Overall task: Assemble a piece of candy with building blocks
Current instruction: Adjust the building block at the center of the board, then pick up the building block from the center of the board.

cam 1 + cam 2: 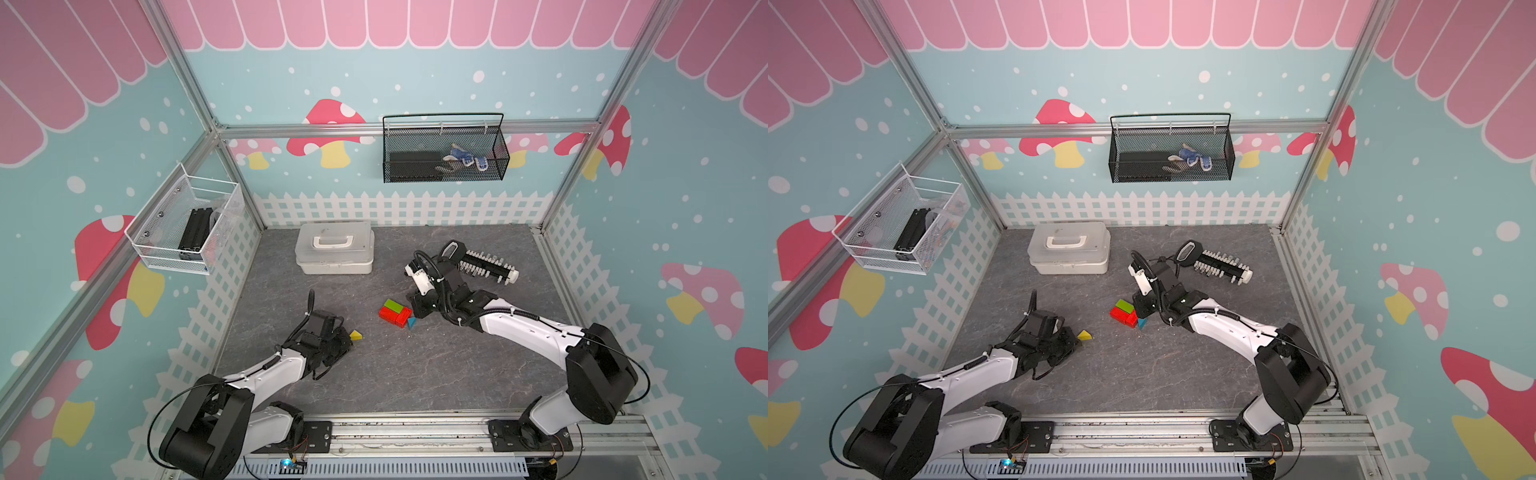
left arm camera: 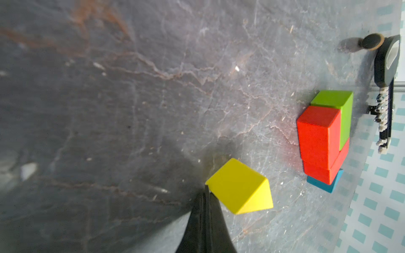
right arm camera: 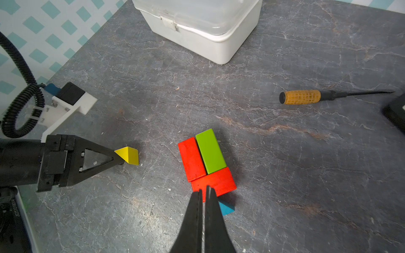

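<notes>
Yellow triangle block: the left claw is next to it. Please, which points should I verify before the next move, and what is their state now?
1. Left claw shut: ok.
2. Its tip touches the yellow triangle block at a corner: ok.
3. Table bare between that block and the bars: ok.
4. Green bar and lengthwise red bar side by side, crosswise red bar across their ends: ok.
5. Blue triangle block flush against the crosswise red bar: cannot tell, the right claw covers part of it.
6. Right claw shut: ok. Whether it touches the crosswise red bar: cannot tell.
</notes>
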Motion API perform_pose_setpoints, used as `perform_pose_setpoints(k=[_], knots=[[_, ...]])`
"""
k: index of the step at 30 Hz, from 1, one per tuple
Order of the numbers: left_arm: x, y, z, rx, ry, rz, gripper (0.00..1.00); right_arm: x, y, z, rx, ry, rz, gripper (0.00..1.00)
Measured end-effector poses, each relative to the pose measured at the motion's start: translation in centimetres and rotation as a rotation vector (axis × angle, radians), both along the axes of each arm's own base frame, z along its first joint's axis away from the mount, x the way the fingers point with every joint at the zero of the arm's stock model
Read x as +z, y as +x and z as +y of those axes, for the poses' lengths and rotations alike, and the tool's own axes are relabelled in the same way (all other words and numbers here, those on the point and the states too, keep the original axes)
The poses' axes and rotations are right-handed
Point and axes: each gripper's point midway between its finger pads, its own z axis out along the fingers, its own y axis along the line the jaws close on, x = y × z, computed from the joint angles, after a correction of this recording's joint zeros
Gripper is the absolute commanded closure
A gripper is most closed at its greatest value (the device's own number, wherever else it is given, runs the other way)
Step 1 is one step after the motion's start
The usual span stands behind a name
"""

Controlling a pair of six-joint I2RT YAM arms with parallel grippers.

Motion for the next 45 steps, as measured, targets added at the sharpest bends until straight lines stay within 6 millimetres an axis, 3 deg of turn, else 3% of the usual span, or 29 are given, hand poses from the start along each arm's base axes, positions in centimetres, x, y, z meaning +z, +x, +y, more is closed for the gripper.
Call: perform_pose_setpoints(k=[22, 23, 26, 30, 36, 45], knots=[[0.6, 5.3, -1.0, -0.021, 0.026, -0.043, 1.00, -0.7, -0.3, -0.3, 0.000, -0.015, 0.017, 1.00], [0.9, 5.5, -1.1, -0.027, 0.030, -0.050, 0.96, -0.7, -0.3, -0.3, 0.001, -0.015, 0.018, 1.00], [1.8, 6.0, -0.9, -0.048, 0.061, -0.080, 0.69, -0.7, -0.4, -0.3, 0.000, -0.017, 0.019, 1.00], [4.2, 5.8, -0.1, -0.076, 0.121, -0.146, 0.55, -0.8, -0.4, -0.3, 0.000, -0.019, 0.022, 1.00], [7.7, 5.3, 0.8, -0.149, 0.216, -0.217, 0.56, -0.9, -0.4, -0.4, 0.000, -0.020, 0.024, 1.00], [6.2, 3.0, -0.2, -0.309, 0.285, -0.106, 0.58, -1.9, -0.8, -0.8, -0.001, -0.036, 0.043, 1.00]])
